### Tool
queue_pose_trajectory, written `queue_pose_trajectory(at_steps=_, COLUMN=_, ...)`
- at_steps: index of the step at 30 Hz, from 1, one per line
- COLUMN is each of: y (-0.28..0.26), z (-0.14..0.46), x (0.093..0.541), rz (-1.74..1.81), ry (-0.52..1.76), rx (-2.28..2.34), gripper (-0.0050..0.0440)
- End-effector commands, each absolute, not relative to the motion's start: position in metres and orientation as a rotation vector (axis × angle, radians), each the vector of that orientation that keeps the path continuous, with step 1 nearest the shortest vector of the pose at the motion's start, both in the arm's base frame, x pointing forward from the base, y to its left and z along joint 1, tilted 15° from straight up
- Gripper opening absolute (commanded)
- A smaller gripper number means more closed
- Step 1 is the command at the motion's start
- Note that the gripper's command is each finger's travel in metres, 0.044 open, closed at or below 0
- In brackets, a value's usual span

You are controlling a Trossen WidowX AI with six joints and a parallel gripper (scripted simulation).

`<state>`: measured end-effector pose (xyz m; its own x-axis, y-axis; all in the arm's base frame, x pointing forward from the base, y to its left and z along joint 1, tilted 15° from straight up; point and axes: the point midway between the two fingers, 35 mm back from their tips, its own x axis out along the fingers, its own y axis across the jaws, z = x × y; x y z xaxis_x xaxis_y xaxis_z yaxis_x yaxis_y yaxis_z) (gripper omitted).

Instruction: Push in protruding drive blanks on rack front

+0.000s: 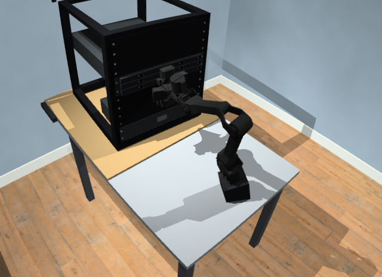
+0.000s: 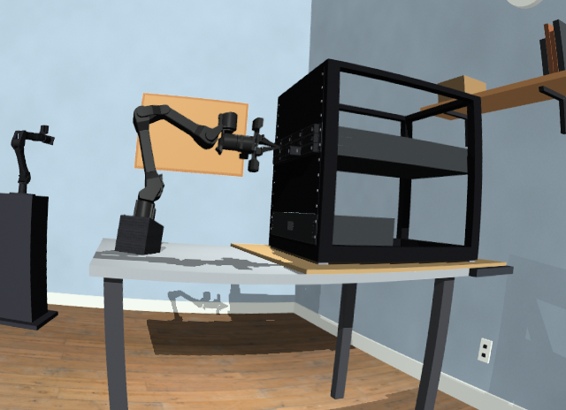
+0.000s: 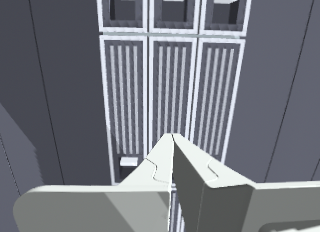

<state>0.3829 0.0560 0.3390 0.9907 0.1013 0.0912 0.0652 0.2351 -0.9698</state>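
The black open-frame rack stands on a tan board at the far end of the table. A band of slatted drive blanks crosses the middle of its front and also shows in the side view. In the wrist view three blanks lie side by side, and the middle blank is straight ahead. My gripper is shut and empty, with its tips at or just off the face of this middle blank. I cannot tell how far each blank sticks out.
A dark unit fills the rack's lowest front slot, and a grey shelf sits inside. My arm base stands on the white table half. A second arm on a black pedestal stands off the table to the left.
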Motion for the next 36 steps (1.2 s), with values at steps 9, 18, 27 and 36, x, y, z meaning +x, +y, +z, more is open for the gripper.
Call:
queue_pose_trajectory(at_steps=9, y=0.0557, z=0.3515, x=0.3873, rz=0.007, ry=-0.168, rx=-1.329, gripper=-0.0050)
queue_pose_trajectory(at_steps=18, y=0.0563, z=0.3523, x=0.3932, rz=0.007, ry=-0.168, rx=-1.329, gripper=-0.0050)
queue_pose_trajectory(at_steps=27, y=0.0563, z=0.3523, x=0.3932, rz=0.007, ry=-0.168, rx=-1.329, gripper=-0.0050)
queue_pose_trajectory(at_steps=36, y=0.0563, z=0.3523, x=0.3932, rz=0.007, ry=-0.168, rx=-1.329, gripper=-0.0050)
